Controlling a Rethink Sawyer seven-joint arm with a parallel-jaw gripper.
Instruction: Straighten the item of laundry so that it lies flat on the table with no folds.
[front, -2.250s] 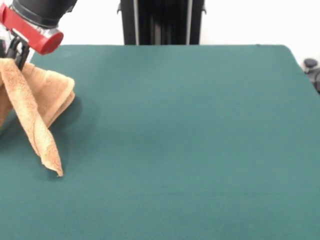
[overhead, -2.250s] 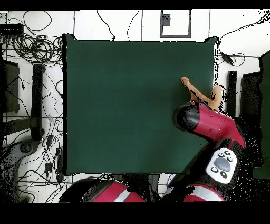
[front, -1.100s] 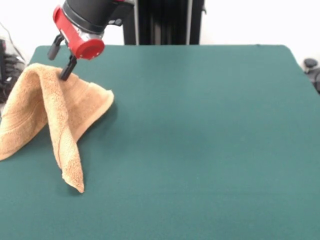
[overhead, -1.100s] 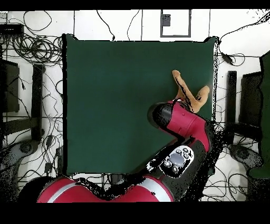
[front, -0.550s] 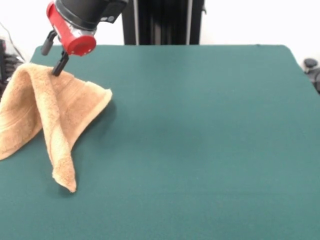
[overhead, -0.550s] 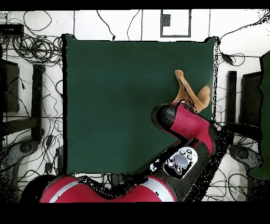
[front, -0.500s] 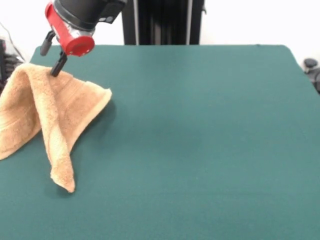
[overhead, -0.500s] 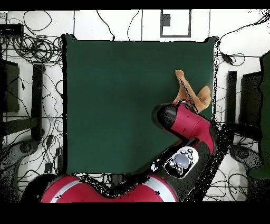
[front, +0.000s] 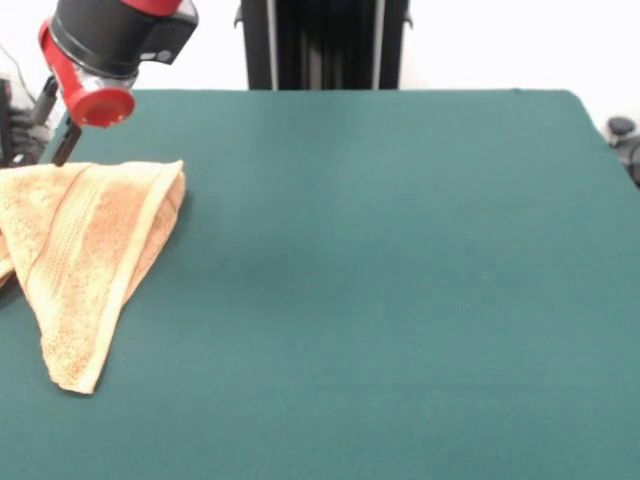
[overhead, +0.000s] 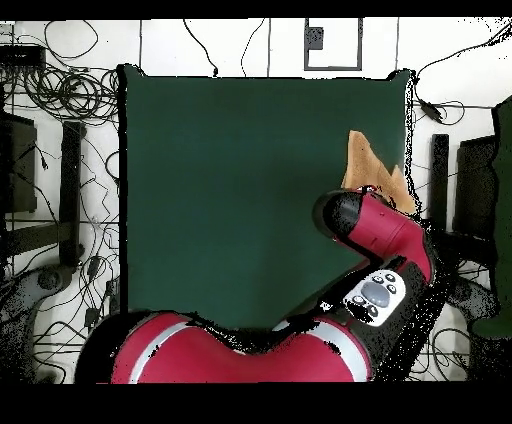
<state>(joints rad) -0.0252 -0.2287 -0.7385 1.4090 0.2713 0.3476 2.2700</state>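
Note:
The item of laundry (front: 90, 240), an orange-tan terry towel, lies on the green table (front: 400, 250) at its left side. It is folded over into a long triangle whose tip points toward the near edge, and part of it runs out of the picture at the left. My gripper (front: 55, 122) hangs just above the towel's far corner, open, its two black fingers apart with nothing between them. In the overhead view the towel (overhead: 362, 160) shows near the right edge of the table (overhead: 250, 190), and the red arm (overhead: 375, 225) covers the gripper.
The towel lies close to the table's side edge. A black column (front: 325, 45) stands behind the table's far edge. Cables (overhead: 60, 100) and dark stands lie on the floor around the table. A small black object (front: 625, 135) sits off the right corner.
The towel was held up in a peaked tent under the gripper; now it has dropped and lies folded on the table. The gripper moved left and slightly down, free of the cloth.

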